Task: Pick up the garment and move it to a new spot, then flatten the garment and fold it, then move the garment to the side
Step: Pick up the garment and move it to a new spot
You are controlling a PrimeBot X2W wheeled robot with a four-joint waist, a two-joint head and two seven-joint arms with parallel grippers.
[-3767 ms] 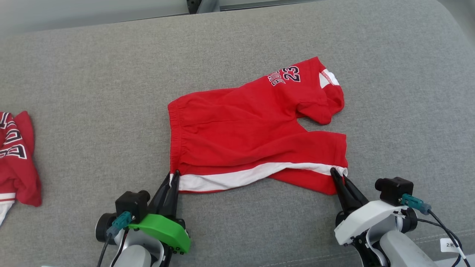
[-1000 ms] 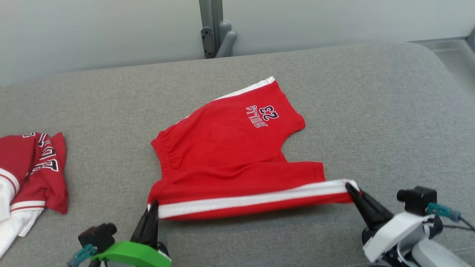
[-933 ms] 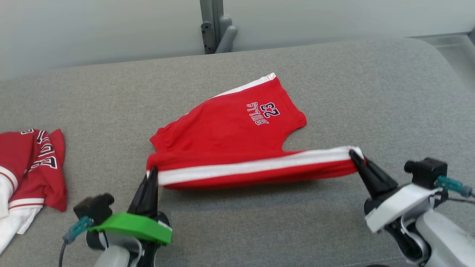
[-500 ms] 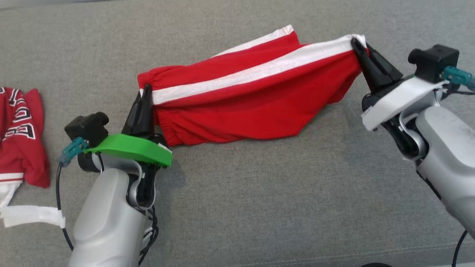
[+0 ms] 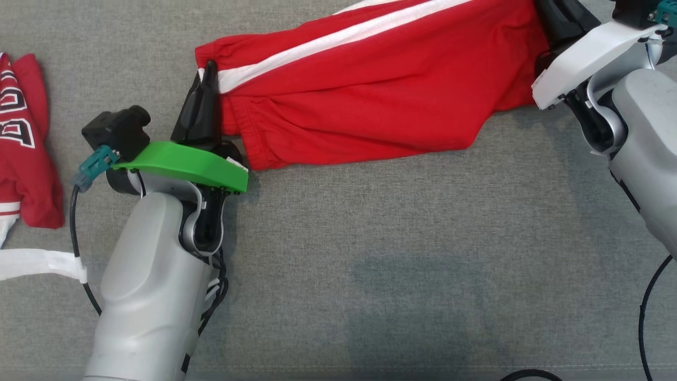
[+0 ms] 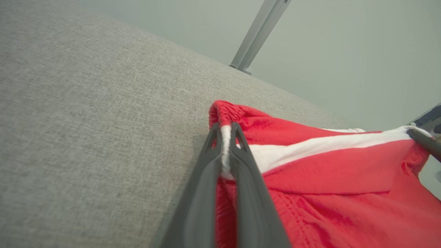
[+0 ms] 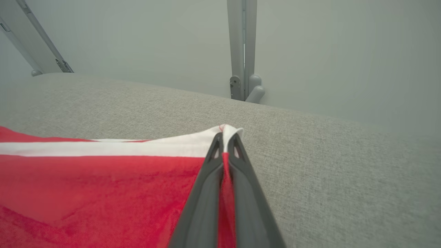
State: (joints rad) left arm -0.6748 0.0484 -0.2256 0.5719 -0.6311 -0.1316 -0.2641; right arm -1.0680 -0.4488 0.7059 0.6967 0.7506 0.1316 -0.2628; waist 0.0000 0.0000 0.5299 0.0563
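The garment, red shorts (image 5: 370, 95) with a white side stripe, is folded over lengthwise on the grey cushion, reaching past the head view's top edge. My left gripper (image 5: 210, 67) is shut on the waistband end at the white stripe; the left wrist view shows the stripe pinched between the left gripper's (image 6: 225, 129) fingers. My right gripper (image 7: 224, 137) is shut on the white hem corner of the leg end of the shorts (image 7: 103, 186). In the head view its dark fingers (image 5: 563, 21) run off the top edge. The stripe edge is lifted and stretched between both grippers.
A second red garment (image 5: 24, 132) with dark lettering lies bunched at the left edge of the grey cushion (image 5: 370, 264). A white strap (image 5: 37, 263) lies by my left forearm. Behind the cushion stand a pale wall and a grey metal post (image 7: 241, 51).
Both grippers carried the striped edge up and away over the rest of the shorts, folding them in half so the printed leg is covered. The head camera tilted down.
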